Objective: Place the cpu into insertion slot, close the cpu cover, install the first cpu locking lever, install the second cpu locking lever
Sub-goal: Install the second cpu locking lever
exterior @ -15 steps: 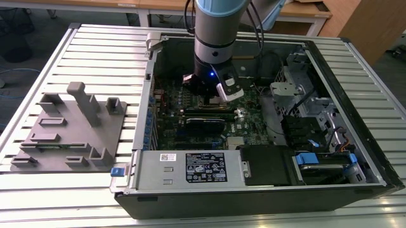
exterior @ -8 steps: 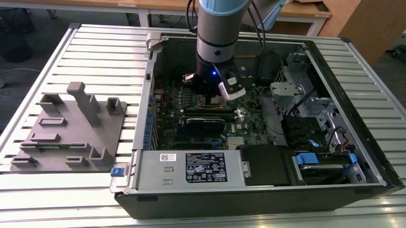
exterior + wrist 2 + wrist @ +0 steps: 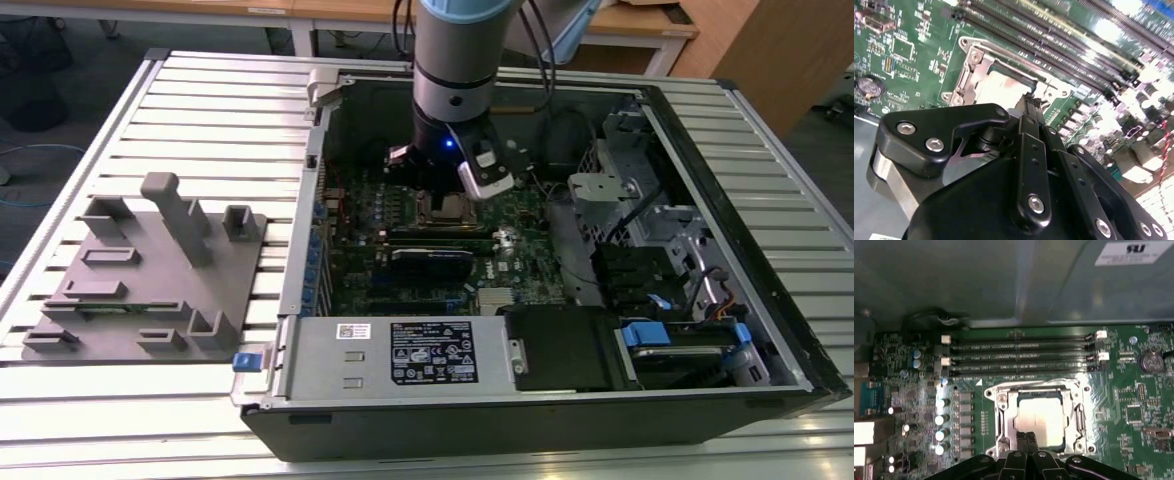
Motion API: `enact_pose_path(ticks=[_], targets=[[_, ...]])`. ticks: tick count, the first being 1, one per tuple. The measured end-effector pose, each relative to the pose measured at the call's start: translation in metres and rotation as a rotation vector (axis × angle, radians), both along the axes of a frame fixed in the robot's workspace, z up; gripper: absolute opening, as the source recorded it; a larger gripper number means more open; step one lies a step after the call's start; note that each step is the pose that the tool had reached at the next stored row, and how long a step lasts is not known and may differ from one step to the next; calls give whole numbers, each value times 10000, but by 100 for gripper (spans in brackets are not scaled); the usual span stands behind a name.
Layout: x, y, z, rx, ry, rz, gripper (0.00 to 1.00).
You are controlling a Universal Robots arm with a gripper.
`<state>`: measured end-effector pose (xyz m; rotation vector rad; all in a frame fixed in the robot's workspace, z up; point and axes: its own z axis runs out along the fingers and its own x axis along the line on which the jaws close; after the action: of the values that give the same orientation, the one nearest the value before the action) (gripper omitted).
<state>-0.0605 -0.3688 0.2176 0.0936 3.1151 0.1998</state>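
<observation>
The open computer case lies on the slatted table. On its motherboard, the cpu cover frames the cpu seated in the insertion slot. The gripper hovers at the socket edge, fingertips pressed together, grasping nothing.

The exterior view looks down from high and far on the open computer case; both wrist views sit close above its insertion slot.
</observation>
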Motion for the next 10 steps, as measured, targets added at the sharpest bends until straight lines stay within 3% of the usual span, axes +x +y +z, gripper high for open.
enact_pose_path(ticks=[5,10], targets=[[19,54,-6,1,1,3,11],[108,80,-10,0,1,0,11]])
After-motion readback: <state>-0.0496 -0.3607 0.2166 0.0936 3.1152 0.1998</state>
